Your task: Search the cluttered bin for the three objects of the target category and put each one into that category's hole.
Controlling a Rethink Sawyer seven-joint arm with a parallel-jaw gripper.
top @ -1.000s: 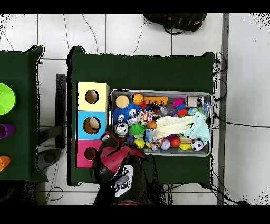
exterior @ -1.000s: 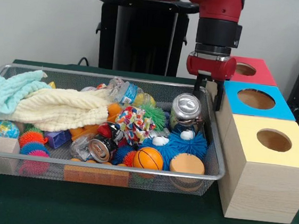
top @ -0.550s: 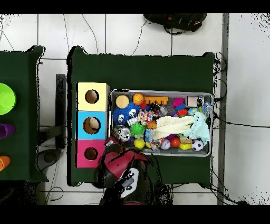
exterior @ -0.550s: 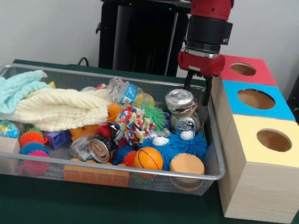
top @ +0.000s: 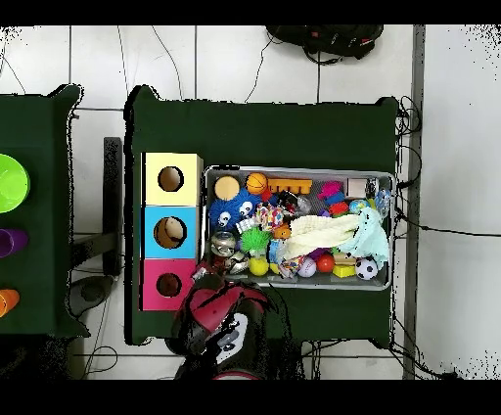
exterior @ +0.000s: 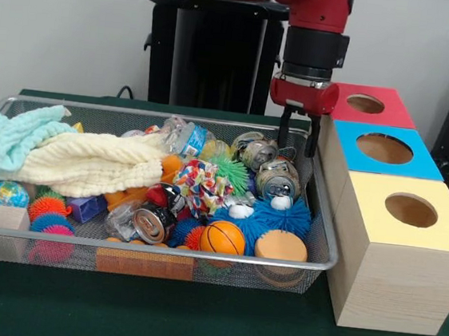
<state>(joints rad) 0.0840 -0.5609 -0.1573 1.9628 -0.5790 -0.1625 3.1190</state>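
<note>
Progress: judged early or mid; 3 crushed cans are in the bin, none visibly in a hole. The blue hole shows something pale inside in the overhead view, cannot tell what.
Claw: gripper (exterior: 297,140) hangs over the bin's far right corner, its 2 black fingers spread apart with nothing between them.
Target things: cans look like the category, a judgement only. Silver can (exterior: 252,149) lies tilted at the far right corner, just below the claw; second can (exterior: 277,178) touches it on the near side; third can (exterior: 154,225) lies near the bin's front edge, left of the basketball (exterior: 223,237).
Bin: wire mesh bin (exterior: 320,262) is packed full. Cream towel (exterior: 88,162) and mint cloth (exterior: 7,139) cover the left half; blue fuzzy toy (exterior: 283,217) and wooden disc (exterior: 280,245) sit at the front right corner; plastic bottle (exterior: 186,137) by the far edge; spiky balls and blocks along the front edge.
Boxes: row of 3 against the bin's right edge, red box (exterior: 373,105), blue box (exterior: 387,150), yellow box (exterior: 409,211), each with 1 round hole on top.
Left to do: grasp each can and drop it in its hole; which colour is right cannot be told.
</note>
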